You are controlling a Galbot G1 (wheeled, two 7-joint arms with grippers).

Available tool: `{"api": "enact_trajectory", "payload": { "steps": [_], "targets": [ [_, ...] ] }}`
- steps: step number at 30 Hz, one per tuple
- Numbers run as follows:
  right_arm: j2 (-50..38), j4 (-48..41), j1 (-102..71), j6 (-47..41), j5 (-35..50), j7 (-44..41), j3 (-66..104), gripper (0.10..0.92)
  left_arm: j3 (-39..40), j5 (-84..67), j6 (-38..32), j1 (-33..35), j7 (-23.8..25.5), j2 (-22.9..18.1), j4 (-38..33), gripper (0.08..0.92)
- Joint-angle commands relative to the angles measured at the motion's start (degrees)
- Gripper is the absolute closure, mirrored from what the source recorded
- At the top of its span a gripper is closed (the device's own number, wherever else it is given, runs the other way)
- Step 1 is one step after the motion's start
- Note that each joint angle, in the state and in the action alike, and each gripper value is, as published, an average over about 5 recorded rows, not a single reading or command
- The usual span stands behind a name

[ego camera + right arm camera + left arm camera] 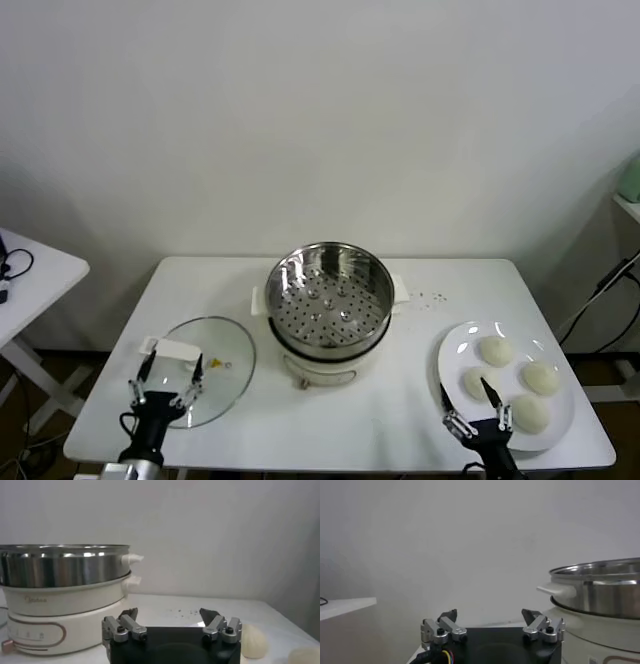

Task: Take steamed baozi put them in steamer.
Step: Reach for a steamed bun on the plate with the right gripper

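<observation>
The steel steamer (329, 300) with its perforated tray stands on a cream base at the table's middle; nothing lies in it. It also shows in the left wrist view (600, 600) and the right wrist view (65, 590). Four cream-white baozi (495, 351) lie on a white plate (450, 355) at the right. My right gripper (472, 400) is open at the plate's near edge, empty, close to the nearest buns; two baozi (254, 641) show beside it. My left gripper (170, 377) is open and empty over the glass lid at the near left.
A flat glass lid (225, 375) with a white handle (176, 350) lies left of the steamer. A second white table (30, 280) stands at the far left. A cable (600, 290) hangs at the right.
</observation>
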Motion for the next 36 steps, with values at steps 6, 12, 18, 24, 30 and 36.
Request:
{"api": "enact_trajectory", "payload": {
  "steps": [6, 12, 18, 24, 30, 36],
  "targets": [
    [-10.36, -0.86, 7.47, -7.56, -2.16, -7.04, 4.9, 0.203, 1.26, 3.62, 2.92, 0.23, -4.6, -0.12, -0.62, 0.177],
    [-26.91, -8.99, 16.44, -13.61, -2.3, -19.73, 5.37, 0.203, 1.83, 4.15, 2.5, 0.25, -5.12, -0.14, -0.43, 0.177],
    [-42.74, -18.58, 27.66, -16.67, -2.34, -34.31, -0.27, 0.203, 2.27, 4.52, 2.13, 0.89, -4.93, -0.24, -1.01, 0.177],
    [-54.07, -28.91, 48.7, -16.07, -4.3, -48.96, -20.82, 0.203, 2.48, 4.34, 2.17, 0.71, -5.02, -0.6, -0.84, 0.177],
    [-56.2, -35.42, 70.73, -12.28, -9.31, -59.27, -43.49, 0.203, 2.57, 4.28, 2.59, 0.36, -5.07, -0.89, -0.88, 0.177],
    [-50.2, -41.92, 86.54, -8.4, -18.75, -64.9, -61.05, 0.203, 2.45, 4.53, 3.39, -0.3, -5.04, -0.7, -0.41, 0.177]
  ]
}}
